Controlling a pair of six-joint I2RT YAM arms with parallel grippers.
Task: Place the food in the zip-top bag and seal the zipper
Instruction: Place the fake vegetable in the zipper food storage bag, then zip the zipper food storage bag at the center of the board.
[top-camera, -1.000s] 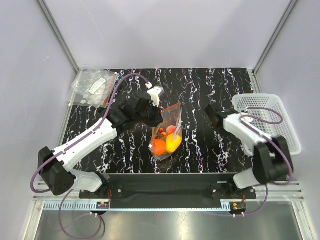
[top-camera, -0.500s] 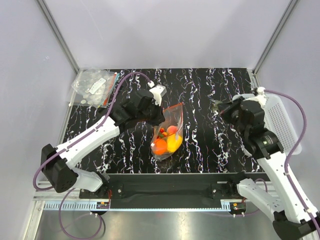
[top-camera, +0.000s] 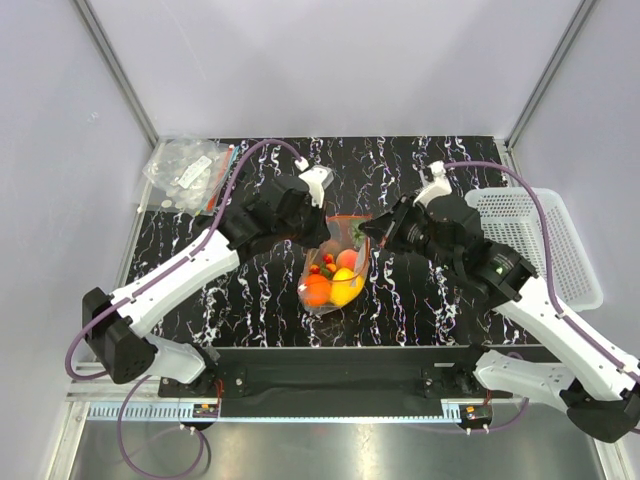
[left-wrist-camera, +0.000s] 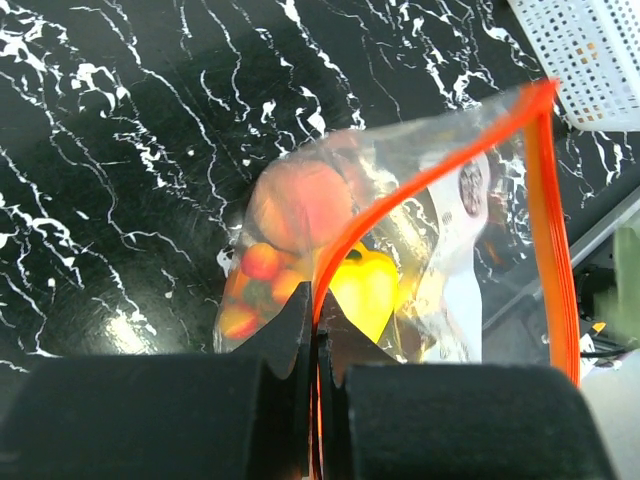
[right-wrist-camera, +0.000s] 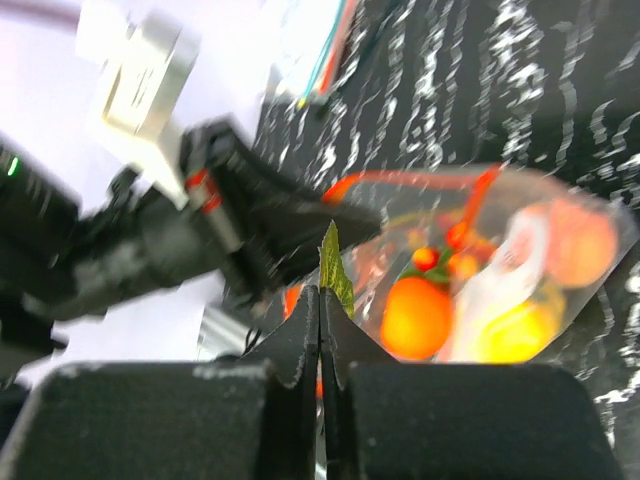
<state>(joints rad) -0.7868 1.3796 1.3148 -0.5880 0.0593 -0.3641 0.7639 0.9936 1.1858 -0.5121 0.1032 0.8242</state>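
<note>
Top external shows the right hand (top-camera: 374, 238), fingers closed narrow, newly swung from the basket (top-camera: 562, 250) to the bag (top-camera: 340, 262) on the tabletop (top-camera: 440, 170), opposite the left hand (top-camera: 322, 230) pinching its zipper (top-camera: 346, 216); food (top-camera: 330, 287) is inside, and the green item in the right hand goes in next.

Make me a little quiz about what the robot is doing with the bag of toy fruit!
1. True or false: the toy fruits are already inside the bag.
2. What is the left gripper pinching? A a spoon; B the bag's red strip; C a loose fruit.
3. What colour is the basket?
Key: 1 true. 2 B. 3 white.
</note>
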